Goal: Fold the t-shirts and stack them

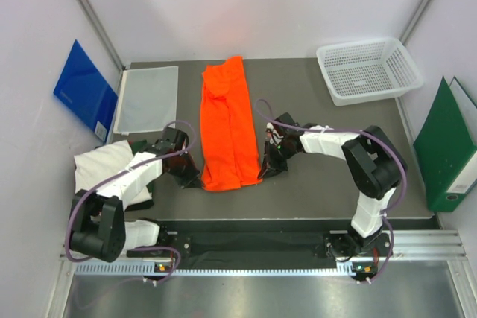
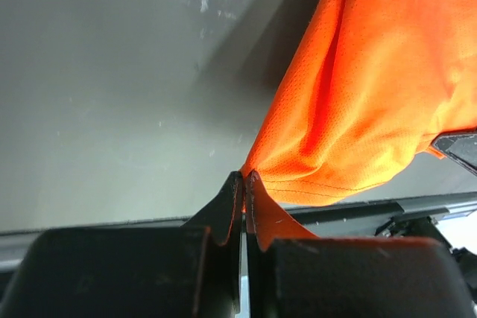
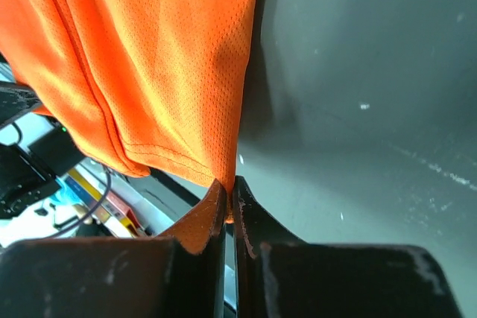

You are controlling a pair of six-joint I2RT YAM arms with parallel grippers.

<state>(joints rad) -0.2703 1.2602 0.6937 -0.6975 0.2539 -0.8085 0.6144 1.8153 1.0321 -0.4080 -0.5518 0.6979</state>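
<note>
Both claws (image 2: 244, 178) (image 3: 229, 184) on tee (image 1: 226, 121) (wrist cams)

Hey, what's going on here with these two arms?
Both arms are on the orange shirt, which lies folded into a long strip on the table. The left tool and the right tool each pinch one near corner of it. The white shirt sits folded at the left edge.

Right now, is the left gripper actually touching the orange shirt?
Touching. The left wrist view shows the left gripper closed on a corner of the orange t-shirt at its hem, with cloth pinched between its fingertips.
</note>
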